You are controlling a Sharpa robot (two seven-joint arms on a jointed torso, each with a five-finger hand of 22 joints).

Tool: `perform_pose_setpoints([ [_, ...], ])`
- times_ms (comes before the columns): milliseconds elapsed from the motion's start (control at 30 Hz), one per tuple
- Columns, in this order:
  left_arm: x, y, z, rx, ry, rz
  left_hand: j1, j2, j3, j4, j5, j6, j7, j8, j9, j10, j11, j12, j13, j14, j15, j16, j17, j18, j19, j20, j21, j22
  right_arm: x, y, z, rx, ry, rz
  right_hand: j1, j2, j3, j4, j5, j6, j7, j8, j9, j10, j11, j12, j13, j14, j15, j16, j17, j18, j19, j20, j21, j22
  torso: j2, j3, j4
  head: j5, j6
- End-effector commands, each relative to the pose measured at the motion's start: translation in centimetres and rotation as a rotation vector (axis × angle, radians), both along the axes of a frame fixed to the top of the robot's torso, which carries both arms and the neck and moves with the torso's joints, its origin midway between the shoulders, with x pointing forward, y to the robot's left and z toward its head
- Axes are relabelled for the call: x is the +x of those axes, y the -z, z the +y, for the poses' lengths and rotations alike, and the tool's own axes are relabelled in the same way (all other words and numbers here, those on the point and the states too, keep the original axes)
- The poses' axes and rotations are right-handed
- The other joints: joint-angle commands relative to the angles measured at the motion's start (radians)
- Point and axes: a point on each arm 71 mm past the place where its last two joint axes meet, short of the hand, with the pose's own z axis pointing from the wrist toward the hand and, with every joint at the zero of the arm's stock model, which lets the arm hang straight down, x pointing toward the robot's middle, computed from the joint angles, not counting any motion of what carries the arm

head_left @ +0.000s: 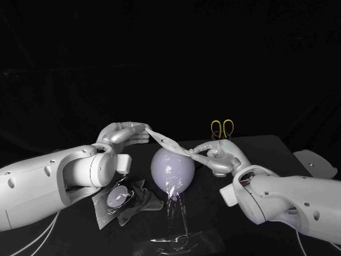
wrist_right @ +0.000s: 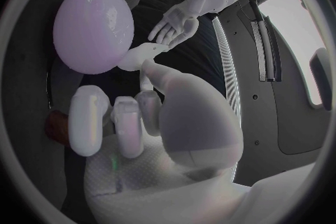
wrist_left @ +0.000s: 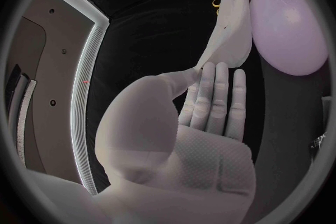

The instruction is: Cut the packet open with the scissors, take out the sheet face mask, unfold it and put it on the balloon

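Black table [head_left: 272, 147]; left hand [head_left: 123, 134] and right hand [head_left: 217, 156] each pinch sheet face mask [head_left: 164, 140] stretched above balloon [head_left: 173, 169]; scissors [head_left: 222, 128] behind balloon.

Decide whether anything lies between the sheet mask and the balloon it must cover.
Nothing visible does. The left hand and right hand hold the sheet mask stretched just above the top of the balloon.

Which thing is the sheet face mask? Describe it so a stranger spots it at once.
Find the lilac balloon on the black table. Above it a pale limp strip stretches between the left hand and the right hand: the sheet face mask. Unlike the packet lying flat on the table, it is held aloft.
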Motion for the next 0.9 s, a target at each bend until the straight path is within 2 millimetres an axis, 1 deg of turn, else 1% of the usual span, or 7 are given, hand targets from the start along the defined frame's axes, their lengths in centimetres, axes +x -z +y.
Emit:
perform_pose_setpoints([
  [33, -0.3, -0.1, 0.0, -0.003, 0.036, -0.010, 0.001, 0.006, 0.007, 0.000, 0.003, 0.009, -0.001, 0.002, 0.096, 0.003, -0.005, 0.007, 0.001, -0.004, 0.000, 0.005, 0.001, 0.001, -0.009, 0.001, 0.009, 0.004, -0.8, 0.2, 0.2, 0.004, -0.030, -0.042, 0.000, 0.005, 0.006, -0.001, 0.003, 0.005, 0.002, 0.003, 0.001, 0.012, -0.003, 0.000, 0.115, 0.106, -0.006, 0.004, 0.264, 0.005, 0.012, 0.001, -0.004, 0.188, 0.000, -0.0008, 0.0008, -0.003, -0.005],
  [200, -0.6, -0.2, 0.6, 0.025, 0.054, -0.026, 0.001, 0.006, 0.008, 0.000, 0.003, 0.009, -0.001, 0.002, 0.096, 0.003, -0.005, 0.007, 0.001, -0.004, 0.000, 0.005, 0.001, 0.001, -0.010, 0.001, 0.010, 0.005, -2.1, 1.2, 0.1, 0.008, -0.037, -0.062, -0.001, 0.003, 0.007, -0.003, 0.003, 0.005, 0.001, 0.005, 0.002, 0.012, -0.003, 0.000, 0.115, 0.106, -0.006, 0.004, 0.264, 0.004, 0.014, 0.001, 0.000, 0.190, 0.001, 0.0004, 0.0005, -0.004, -0.013],
  [600, -1.2, 0.3, 0.8, 0.073, 0.108, -0.029, 0.001, 0.006, 0.008, 0.000, 0.003, 0.010, -0.002, 0.001, 0.097, 0.003, -0.005, 0.007, 0.001, -0.004, -0.001, 0.006, 0.002, 0.001, -0.011, 0.001, 0.011, 0.006, -3.7, 3.6, 0.0, 0.010, -0.033, -0.057, -0.005, -0.002, 0.007, -0.006, 0.003, -0.002, 0.003, 0.007, 0.004, 0.005, -0.002, -0.016, 0.105, 0.106, -0.006, 0.004, 0.264, 0.008, 0.006, 0.001, -0.021, 0.184, 0.002, 0.0006, 0.0004, -0.006, -0.018],
  [800, -1.4, 0.3, 0.8, 0.084, 0.125, -0.030, 0.001, 0.006, 0.008, 0.000, 0.003, 0.010, -0.002, 0.001, 0.097, 0.003, -0.005, 0.007, 0.001, -0.004, -0.001, 0.006, 0.002, 0.001, -0.011, 0.001, 0.011, 0.006, -4.2, 3.8, 0.3, 0.021, -0.045, -0.072, -0.017, -0.017, -0.006, -0.012, 0.003, -0.026, 0.008, 0.004, 0.006, -0.010, 0.002, -0.041, 0.088, 0.106, -0.002, 0.004, 0.264, 0.013, -0.006, 0.003, -0.048, 0.177, 0.001, 0.0002, 0.0003, -0.007, -0.020],
  [833, -1.4, 0.4, 0.9, 0.086, 0.129, -0.030, 0.001, 0.006, 0.008, 0.000, 0.003, 0.010, -0.002, 0.001, 0.097, 0.003, -0.005, 0.007, 0.001, -0.004, -0.001, 0.006, 0.002, 0.001, -0.011, 0.001, 0.011, 0.006, -4.3, 3.8, 0.3, 0.023, -0.049, -0.074, -0.024, -0.021, -0.013, -0.010, 0.003, -0.034, 0.012, 0.000, 0.004, -0.017, 0.005, -0.054, 0.080, 0.106, 0.000, 0.004, 0.264, 0.014, -0.010, 0.004, -0.058, 0.174, 0.001, 0.0002, 0.0003, -0.007, -0.020],
  [867, -1.5, 0.4, 0.9, 0.088, 0.132, -0.029, 0.001, 0.006, 0.008, 0.000, 0.003, 0.010, -0.002, 0.001, 0.097, 0.003, -0.005, 0.007, 0.001, -0.004, -0.001, 0.006, 0.002, 0.001, -0.011, 0.001, 0.012, 0.006, -4.3, 3.8, 0.4, 0.025, -0.052, -0.074, -0.042, -0.033, -0.027, -0.003, 0.003, -0.054, 0.021, -0.014, -0.003, -0.035, 0.013, -0.084, 0.060, 0.106, 0.005, 0.004, 0.264, 0.017, -0.017, 0.007, -0.074, 0.169, 0.001, 0.0001, 0.0000, -0.010, -0.021],
  [900, -1.5, 0.4, 0.9, 0.089, 0.135, -0.029, 0.001, 0.006, 0.008, 0.000, 0.003, 0.010, -0.002, 0.001, 0.097, 0.003, -0.005, 0.008, 0.001, -0.004, -0.001, 0.006, 0.002, 0.001, -0.012, 0.001, 0.013, 0.007, -4.4, 3.8, 0.4, 0.026, -0.054, -0.075, -0.045, -0.035, -0.029, -0.001, 0.003, -0.057, 0.023, -0.016, -0.005, -0.038, 0.014, -0.089, 0.057, 0.106, 0.006, 0.004, 0.264, 0.017, -0.018, 0.008, -0.076, 0.169, 0.001, 0.0002, -0.0001, -0.010, -0.021],
])
